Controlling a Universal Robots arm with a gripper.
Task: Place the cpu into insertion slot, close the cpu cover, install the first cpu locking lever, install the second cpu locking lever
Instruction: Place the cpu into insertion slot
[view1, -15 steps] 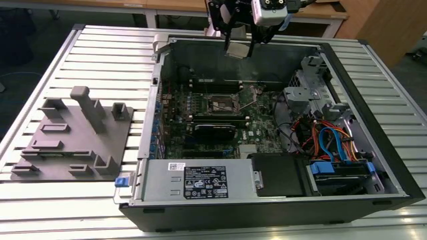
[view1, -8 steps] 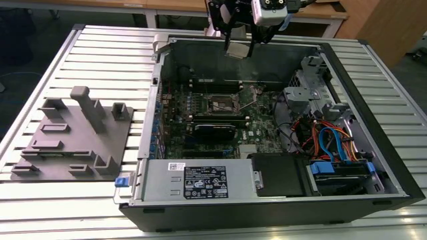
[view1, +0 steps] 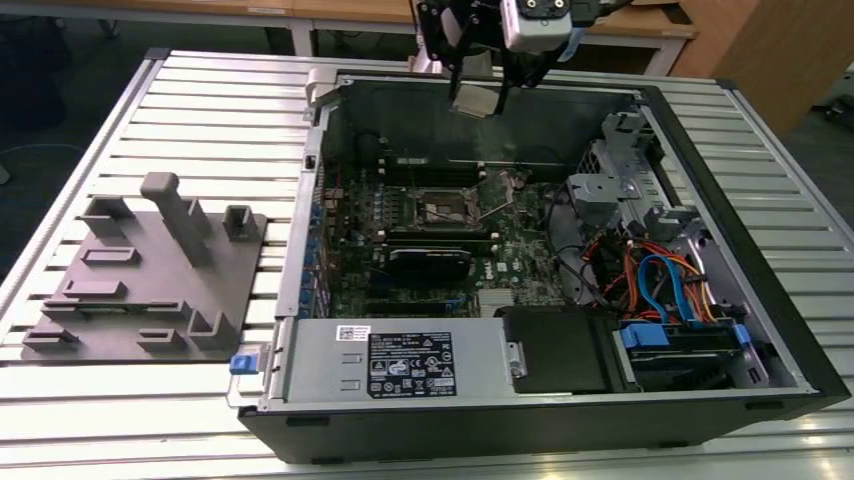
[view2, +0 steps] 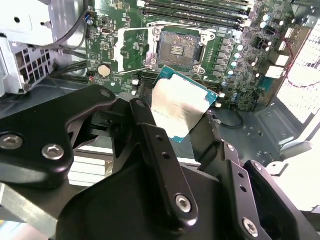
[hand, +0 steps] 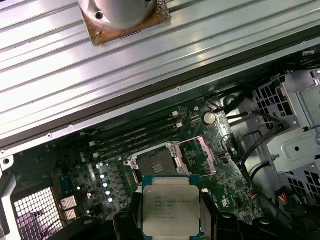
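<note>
Holding the cpu (view2: 184, 100) by opposite edges, gripper (view2: 174, 117) clenched on it, well clear of the insertion slot (view2: 176, 50). Light, stiff, contacts likely fragile.

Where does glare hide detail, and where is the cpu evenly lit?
Second wrist view: glare whitens much of the cpu, and the vent grille is blown out. First wrist view: the cpu is evenly lit. Exterior view: the slatted table shines.

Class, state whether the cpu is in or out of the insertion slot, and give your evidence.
Out. The gripper holds the cpu in the air, and the insertion slot shows its dark centre bare.
</note>
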